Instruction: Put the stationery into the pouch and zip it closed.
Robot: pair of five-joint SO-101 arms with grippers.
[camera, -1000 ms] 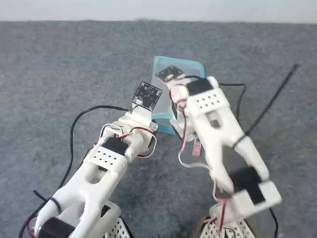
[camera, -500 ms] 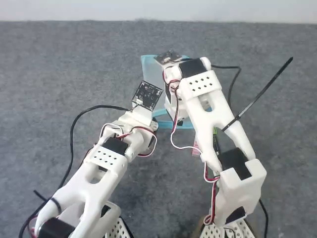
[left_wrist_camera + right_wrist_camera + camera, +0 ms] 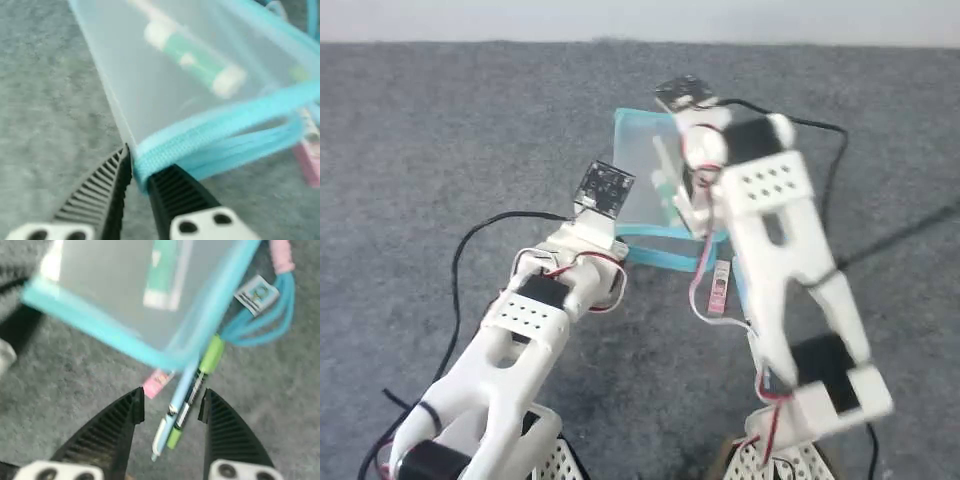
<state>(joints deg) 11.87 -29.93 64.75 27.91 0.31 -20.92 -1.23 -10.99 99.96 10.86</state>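
Left arm (image 3: pixel 525 335): stretched forward and low, wrist angled downward.
Left gripper (image 3: pixel 136 167): jaws pinched together on the blue corner edge of the pouch (image 3: pixel 150 95).
Right arm (image 3: pixel 785 240): raised, elbow bent, wrist pitched downward.
Right gripper (image 3: pixel 171 395): jaws spread apart, pointing down.

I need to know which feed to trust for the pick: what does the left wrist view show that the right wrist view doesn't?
Left wrist view: the left gripper pinching the pouch at the corner of its zipper edge. Right wrist view: the right gripper open above a blue pen and a green pen lying on the carpet at the pouch's edge, plus the label tag. Both: the pouch, the green-and-white item inside it, and a pink item beside it.
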